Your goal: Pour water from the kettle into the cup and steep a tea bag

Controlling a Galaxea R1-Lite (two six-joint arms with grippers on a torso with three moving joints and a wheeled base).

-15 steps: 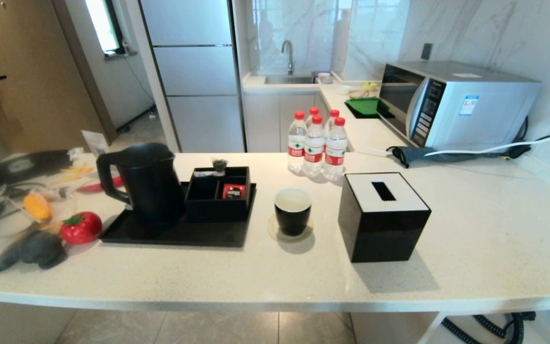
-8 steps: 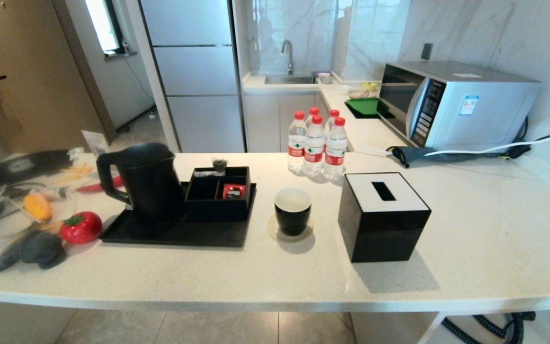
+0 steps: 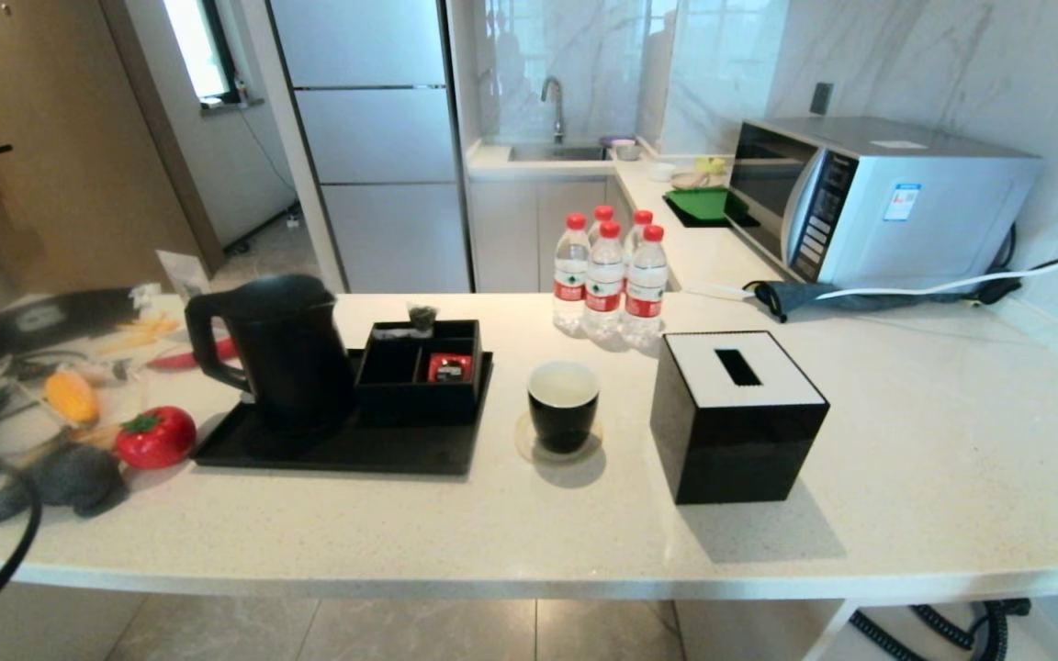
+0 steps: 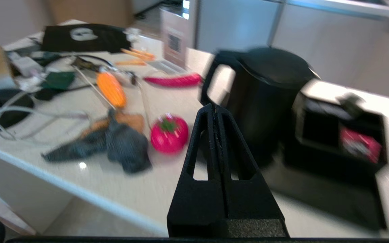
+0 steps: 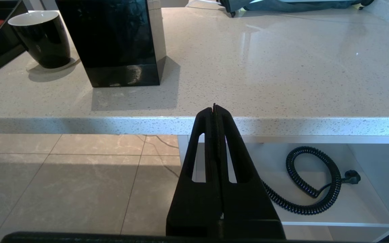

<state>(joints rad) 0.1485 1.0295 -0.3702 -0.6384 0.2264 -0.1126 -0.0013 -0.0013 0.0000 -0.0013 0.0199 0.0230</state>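
The tall black kettle [image 3: 281, 353] stands on a black tray [image 3: 336, 454], handle toward my left. In the left wrist view my left gripper [image 4: 213, 106] is shut and empty, short of the kettle [image 4: 265, 101], above the counter near its front edge. The small black cup [image 3: 563, 404] sits on a coaster between the tray and the tissue box. The tea bag [image 3: 422, 317] rests on the back of the compartment box [image 3: 419, 376]. Bottled water is visible. My right gripper [image 5: 214, 106] is shut and empty, short of the counter's front edge, far from the cup [image 5: 42, 37].
A black tissue box [image 3: 736, 418] stands right of the cup. Several red-capped bottles [image 3: 607, 275] are behind it, and a microwave [image 3: 869, 197] is at the back right. A toy tomato [image 3: 155, 436], corn and other clutter lie left of the tray.
My left arm and its cable have come into the head view at the far left edge. The kettle, cup and tea bag have not moved.
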